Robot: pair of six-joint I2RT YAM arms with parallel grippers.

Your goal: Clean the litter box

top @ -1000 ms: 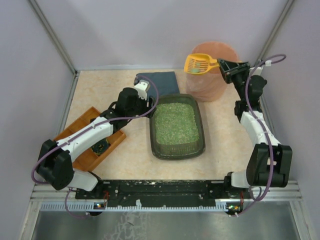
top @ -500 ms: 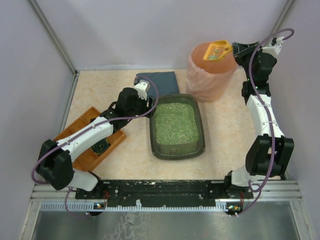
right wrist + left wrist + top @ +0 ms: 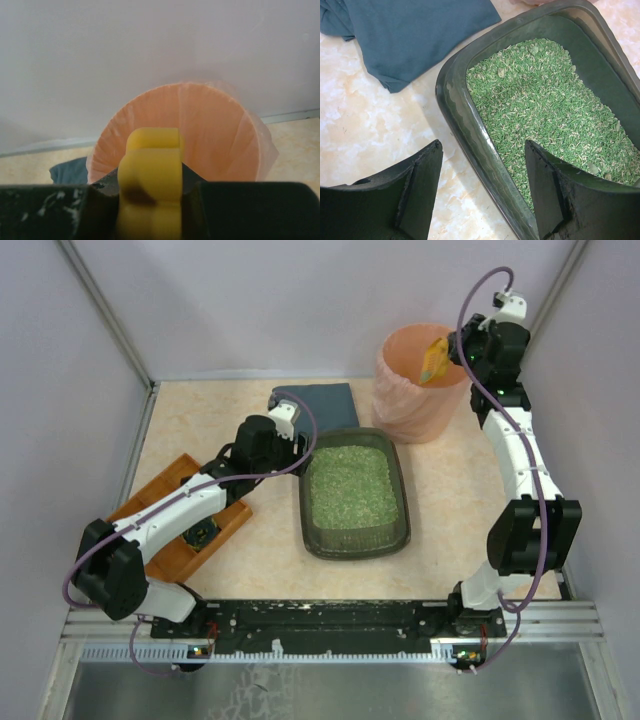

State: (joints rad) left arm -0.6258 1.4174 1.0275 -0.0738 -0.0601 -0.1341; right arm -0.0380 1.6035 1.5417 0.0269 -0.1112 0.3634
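The dark grey-green litter box (image 3: pixel 400 502) with green litter sits mid-table; its rim (image 3: pixel 470 135) runs below my left fingers. My left gripper (image 3: pixel 297 443) is open, its fingers hovering above the box's left far rim without closing on it (image 3: pixel 482 165). My right gripper (image 3: pixel 455 350) is raised over the peach round bin (image 3: pixel 410 405) and is shut on the handle of a yellow litter scoop (image 3: pixel 435 358), which tilts down into the bin's mouth. In the right wrist view the yellow handle (image 3: pixel 151 175) sits between the jaws with the bin (image 3: pixel 220 140) beyond.
A folded dark blue cloth (image 3: pixel 322 402) lies behind the litter box, also in the left wrist view (image 3: pixel 405 35). An orange-brown wooden tray (image 3: pixel 160 502) lies at the left under my left arm. Walls close the back and sides.
My right arm has swung right and back, turning the scoop from flat beside the bin to tipped downward into its mouth. The left arm has not moved.
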